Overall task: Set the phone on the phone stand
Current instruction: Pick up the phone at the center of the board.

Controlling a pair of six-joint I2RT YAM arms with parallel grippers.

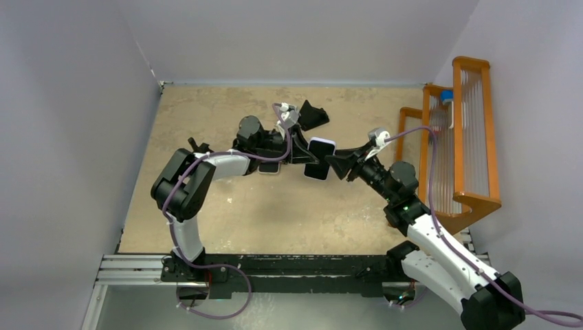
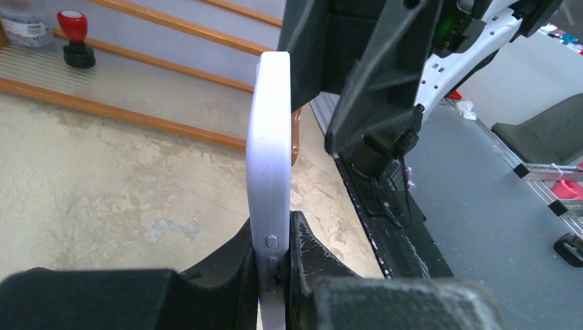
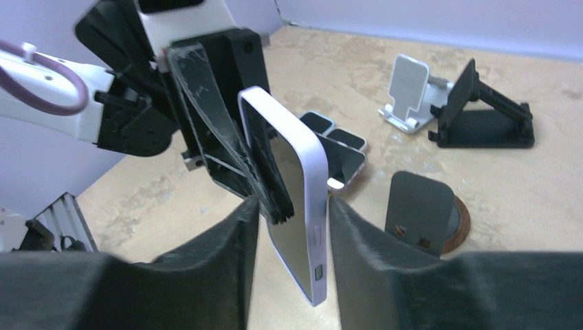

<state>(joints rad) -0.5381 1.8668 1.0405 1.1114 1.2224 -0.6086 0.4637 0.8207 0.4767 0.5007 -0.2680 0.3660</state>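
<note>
a: which thing is held, and by what?
b: the phone [image 3: 295, 185] is shown held in the air above the table [image 3: 550, 192], well apart from the white stand [image 3: 410, 93]. it is pinched across its faces by the left gripper [image 2: 275, 251], whose fingers are pressed onto it.
a: and the right gripper [image 3: 292, 210]?
b: its fingers are set on either side of the phone, partly spread. whether the phone is clamped by them cannot be told. a left finger is lodged on one side.
a: how far along is the task judged to be?
b: the lift is done, and a handover between arms is judged to be in hand. nothing is yet set on the white stand, on the black stand [image 3: 481, 113] just beside it, or on the round stand [image 3: 423, 213] nearer the camera than it. spare phones [image 3: 340, 155] are seen lying flat, near the white stand. the grip is left to be settled, and the phone is left to be carried across and lowered onto a stand's ledge.
</note>
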